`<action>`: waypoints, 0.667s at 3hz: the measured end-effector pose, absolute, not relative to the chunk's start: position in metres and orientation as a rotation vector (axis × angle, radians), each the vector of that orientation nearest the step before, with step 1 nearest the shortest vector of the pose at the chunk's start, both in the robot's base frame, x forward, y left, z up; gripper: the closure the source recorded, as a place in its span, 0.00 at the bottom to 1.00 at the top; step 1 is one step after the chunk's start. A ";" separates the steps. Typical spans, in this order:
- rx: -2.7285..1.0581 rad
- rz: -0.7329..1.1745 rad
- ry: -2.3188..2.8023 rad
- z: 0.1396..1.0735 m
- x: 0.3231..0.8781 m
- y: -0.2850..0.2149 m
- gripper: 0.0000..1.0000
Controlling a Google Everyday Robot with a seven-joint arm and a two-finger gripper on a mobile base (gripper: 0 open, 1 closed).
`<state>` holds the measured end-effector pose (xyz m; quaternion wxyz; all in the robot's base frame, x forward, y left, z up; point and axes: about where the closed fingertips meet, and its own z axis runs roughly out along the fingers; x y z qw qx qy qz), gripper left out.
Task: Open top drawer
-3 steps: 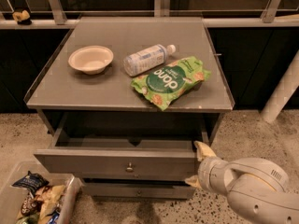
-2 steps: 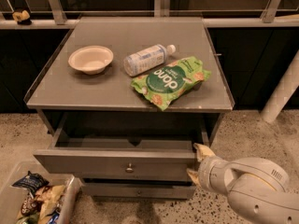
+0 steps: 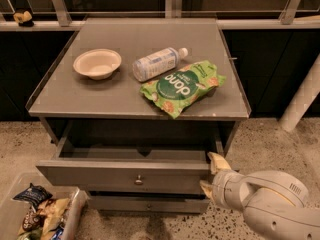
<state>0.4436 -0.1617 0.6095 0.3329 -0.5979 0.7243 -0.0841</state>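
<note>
Obs., nearest first; all positions given relative to the top drawer.

- My gripper [image 3: 212, 175] sat at the right end of the top drawer [image 3: 90, 176], with the white arm housing [image 3: 272, 204] running off to the right of it and nearer the camera.
- The fingers were apart: the upper finger [image 3: 218, 161] stood at the top right corner of the drawer's front panel and the other one at its lower right corner, so the panel's end lay between them. I could not tell whether either was pressing on the wood.
- A clear bin [image 3: 9, 204] of snack packets [image 3: 41, 220] stood on the floor, below and left of the drawer's left end.
- A slimmer grey drawer front [image 3: 120, 203] sat directly beneath, set further back.
- The top drawer itself was pulled partway out of the cabinet; its front panel stood forward of the frame, the round metal knob [image 3: 138, 180] was at centre, and its dark interior was open to view from above.
- The grey worktop [image 3: 90, 96] lay above and behind the drawer. On it were a pale bowl [image 3: 97, 63] over the drawer's left half, a green snack bag [image 3: 182, 86] over its right half, and a plastic bottle [image 3: 156, 63] on its side just behind the bag, touching or nearly so.
- A white post [image 3: 301, 100] leaned on the floor well to the right of the drawer and further back.
</note>
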 end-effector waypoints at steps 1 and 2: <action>-1.562 -0.220 1.892 0.609 0.444 -0.162 1.00; -1.562 -0.220 1.892 0.618 0.444 -0.162 1.00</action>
